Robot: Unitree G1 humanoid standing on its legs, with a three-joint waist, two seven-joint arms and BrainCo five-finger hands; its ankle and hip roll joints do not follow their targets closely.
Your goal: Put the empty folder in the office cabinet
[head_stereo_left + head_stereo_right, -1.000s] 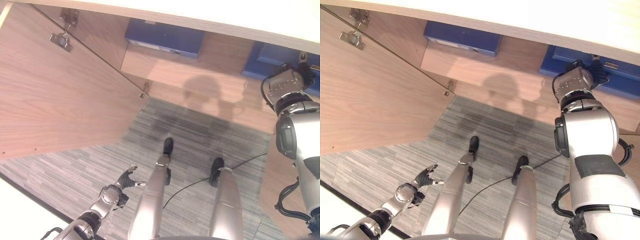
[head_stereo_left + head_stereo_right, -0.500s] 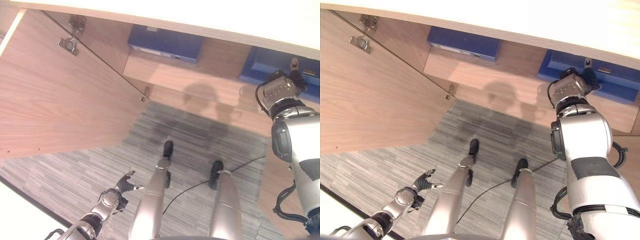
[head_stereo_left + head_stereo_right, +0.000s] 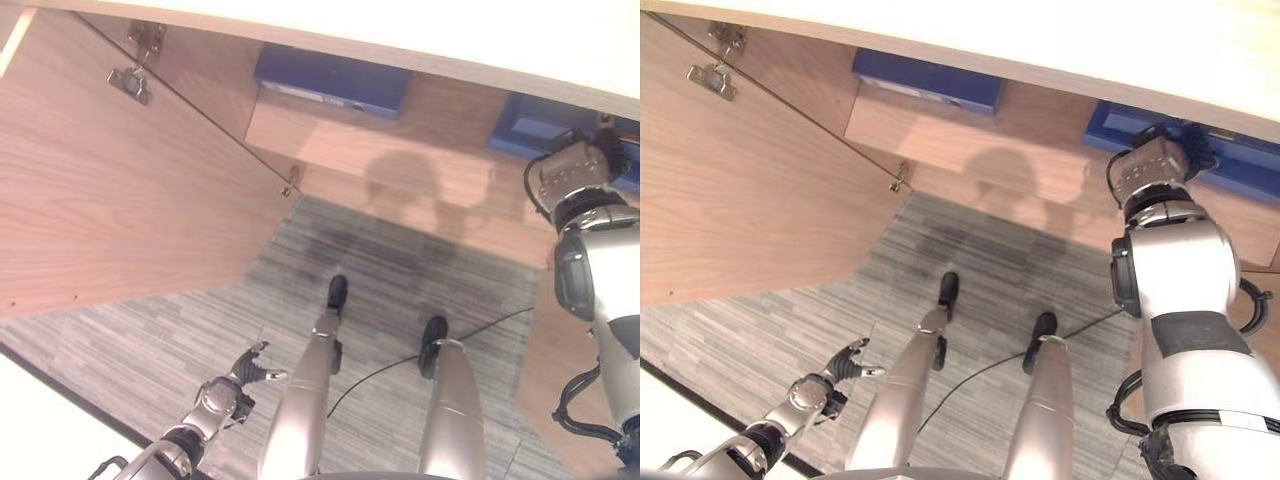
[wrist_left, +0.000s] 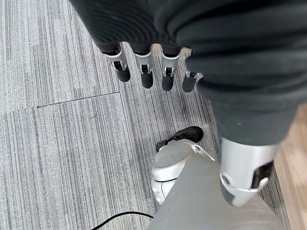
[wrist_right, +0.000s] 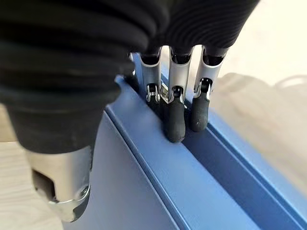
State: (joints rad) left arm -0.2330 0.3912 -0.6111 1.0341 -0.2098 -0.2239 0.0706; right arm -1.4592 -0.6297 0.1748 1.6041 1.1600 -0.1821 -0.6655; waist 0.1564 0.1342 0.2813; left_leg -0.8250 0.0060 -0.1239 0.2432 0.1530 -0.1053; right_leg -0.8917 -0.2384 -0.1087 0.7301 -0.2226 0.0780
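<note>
The blue folder (image 5: 158, 177) is seen on the cabinet shelf (image 3: 970, 140) at two o'clock, with right hand (image 5: 175, 112) fingers resting straight on its spine. It should be pushed squarely inward. The left hand (image 4: 144, 72) hangs open at seven o'clock.

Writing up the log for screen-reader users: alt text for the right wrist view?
The right hand rests straight, dark-tipped fingers on the spine edge of a blue folder, its thumb down the near side. Pale wood of the cabinet lies behind it.
</note>
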